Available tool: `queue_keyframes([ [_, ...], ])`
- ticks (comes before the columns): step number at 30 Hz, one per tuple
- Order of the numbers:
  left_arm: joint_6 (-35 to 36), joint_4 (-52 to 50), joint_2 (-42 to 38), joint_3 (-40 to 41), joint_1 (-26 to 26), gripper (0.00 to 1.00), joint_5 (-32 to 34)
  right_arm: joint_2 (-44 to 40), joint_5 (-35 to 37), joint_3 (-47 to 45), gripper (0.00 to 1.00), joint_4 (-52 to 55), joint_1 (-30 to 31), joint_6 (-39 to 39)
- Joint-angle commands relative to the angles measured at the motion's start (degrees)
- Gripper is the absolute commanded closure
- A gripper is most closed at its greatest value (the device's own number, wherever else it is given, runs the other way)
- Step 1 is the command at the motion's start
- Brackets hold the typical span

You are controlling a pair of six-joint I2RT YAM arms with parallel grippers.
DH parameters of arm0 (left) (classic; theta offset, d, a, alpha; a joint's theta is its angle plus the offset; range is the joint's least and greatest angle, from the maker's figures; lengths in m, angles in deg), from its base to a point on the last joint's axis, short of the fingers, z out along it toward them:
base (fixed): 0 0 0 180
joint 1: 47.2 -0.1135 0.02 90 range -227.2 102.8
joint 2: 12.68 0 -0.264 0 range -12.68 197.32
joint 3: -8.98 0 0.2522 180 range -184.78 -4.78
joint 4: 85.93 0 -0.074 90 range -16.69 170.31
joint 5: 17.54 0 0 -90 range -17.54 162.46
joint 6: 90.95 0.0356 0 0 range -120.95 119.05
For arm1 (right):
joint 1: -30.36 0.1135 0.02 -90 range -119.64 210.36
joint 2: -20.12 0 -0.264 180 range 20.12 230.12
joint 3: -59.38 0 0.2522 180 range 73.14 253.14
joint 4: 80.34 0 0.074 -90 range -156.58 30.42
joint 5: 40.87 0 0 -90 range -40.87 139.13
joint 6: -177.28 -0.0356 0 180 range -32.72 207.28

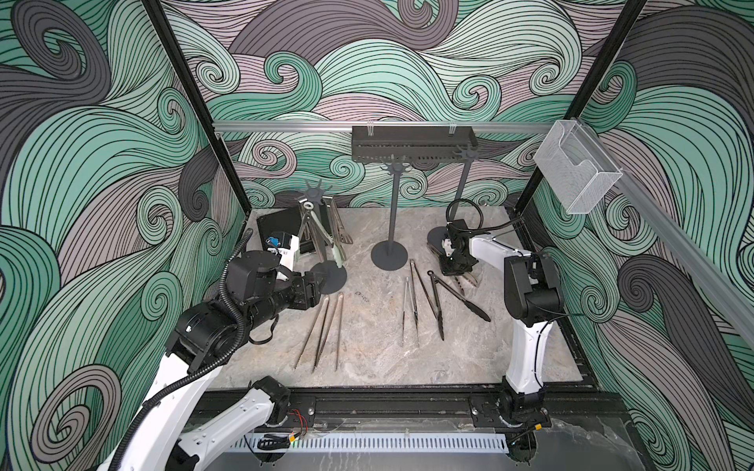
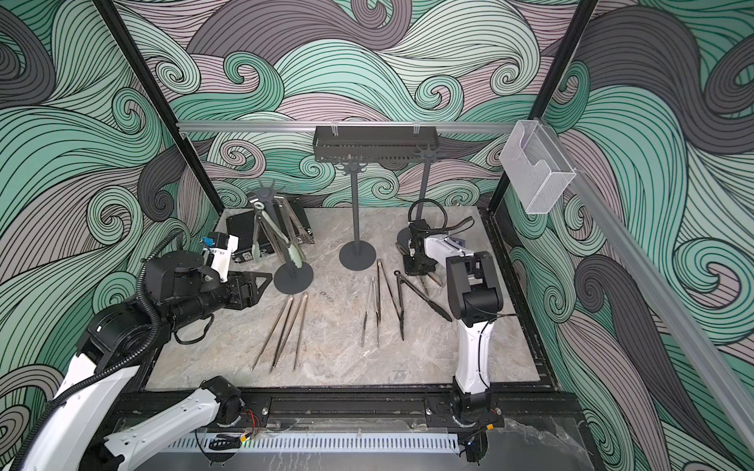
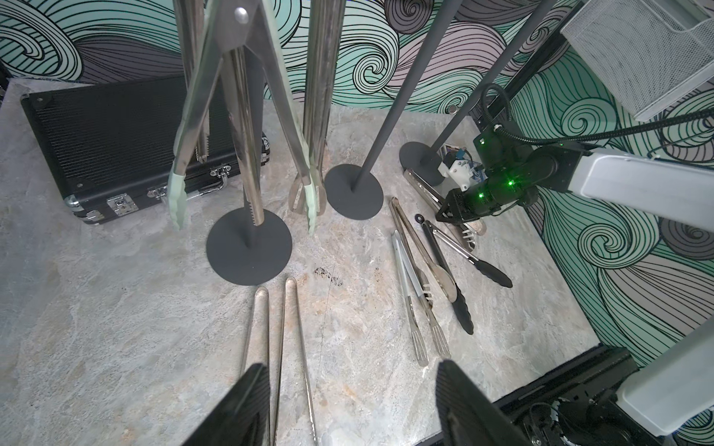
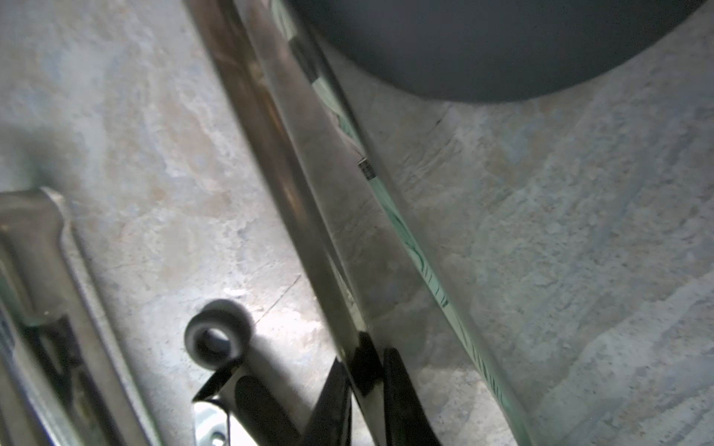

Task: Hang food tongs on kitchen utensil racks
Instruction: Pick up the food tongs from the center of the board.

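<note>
1. While my right gripper (image 4: 365,359) sits low beside the round disc foot of the right-hand dark grey pole rack (image 1: 465,179), its black fingers (image 4: 400,386) are pressed in on the broad polished steel tongs with slotted tips (image 4: 309,216).
2. Those tongs run along the grey marble-look tabletop (image 1: 367,359), just beside that foot. I cannot tell whether they are clear of the surface.
3. My left gripper (image 3: 351,365) hangs with its jaws wide apart above the looped ends of two slim bronze-toned tongs (image 3: 262,291), which lie flat near the left rack's foot.
4. The left-hand dark grey pole rack (image 1: 316,191) carries the pale-green-tipped steel tongs (image 3: 198,96) and other steel pairs hanging from its star crown.
5. In front of the middle dark grey pole rack (image 1: 393,212), slim steel tongs (image 3: 405,285) and the black-tipped steel tongs (image 1: 477,312) lie on the table.
</note>
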Motion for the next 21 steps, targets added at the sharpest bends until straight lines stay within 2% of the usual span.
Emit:
queue_keyframes([
  [1,0.9,0.9,-0.3,0.0,-0.3,0.32,0.7,1.0,2.0,0.2,0.87,2.3,-0.1,0.2],
  [10,1.0,1.0,-1.2,0.4,-0.4,0.32,0.7,-0.3,2.6,-0.3,1.0,2.4,0.3,1.0],
  [21,1.4,1.1,-2.3,0.9,-0.4,0.32,1.3,-7.1,2.6,-1.8,1.0,0.6,1.5,2.9],
])
